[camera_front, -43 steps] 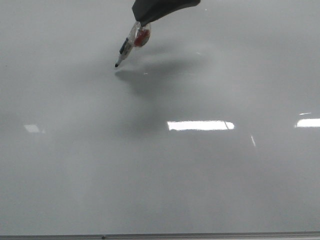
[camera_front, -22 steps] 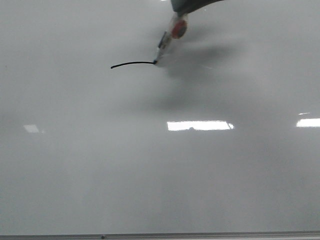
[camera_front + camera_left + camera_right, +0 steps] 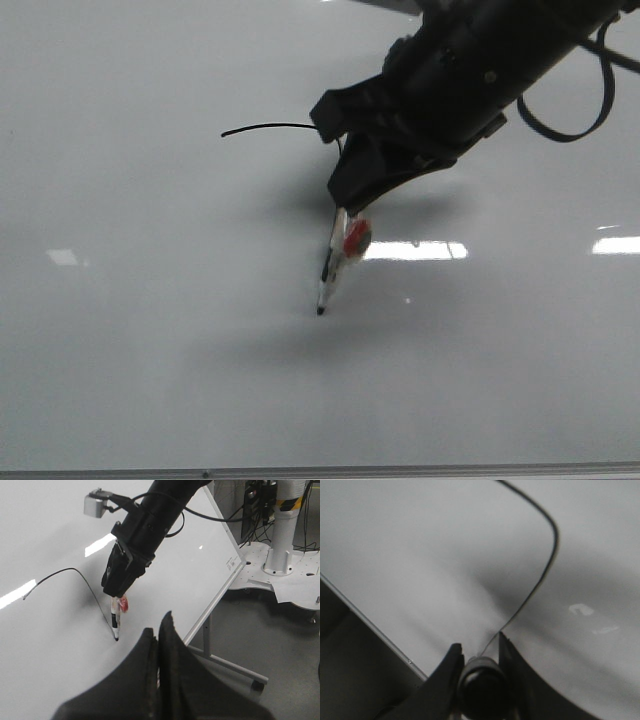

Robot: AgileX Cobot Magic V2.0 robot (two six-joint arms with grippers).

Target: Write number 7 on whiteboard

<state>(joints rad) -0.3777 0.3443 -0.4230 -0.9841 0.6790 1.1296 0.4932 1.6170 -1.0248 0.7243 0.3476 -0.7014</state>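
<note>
The whiteboard (image 3: 150, 350) fills the front view. My right gripper (image 3: 350, 205) is shut on a clear marker (image 3: 335, 262) with a red patch; its black tip (image 3: 320, 311) touches the board. The number 7 shows its arched top stroke (image 3: 265, 127); my arm hides most of the downstroke here. In the left wrist view the whole line (image 3: 75, 571) runs round a corner down to the marker tip (image 3: 116, 639). In the right wrist view the line (image 3: 554, 540) ends at the marker (image 3: 480, 680) between my fingers. My left gripper (image 3: 159, 625) is shut and empty, off the board's edge.
Bright glare patches (image 3: 415, 250) lie on the board. A thin metal edge strip (image 3: 400, 471) runs along the near edge. The left wrist view shows the board's grey stand leg (image 3: 230, 662), the floor and a white pedestal with cables (image 3: 280, 540).
The right gripper has drawn the marker from the right end of the top stroke down toward the board's near edge, and the arm now covers more of the board.
</note>
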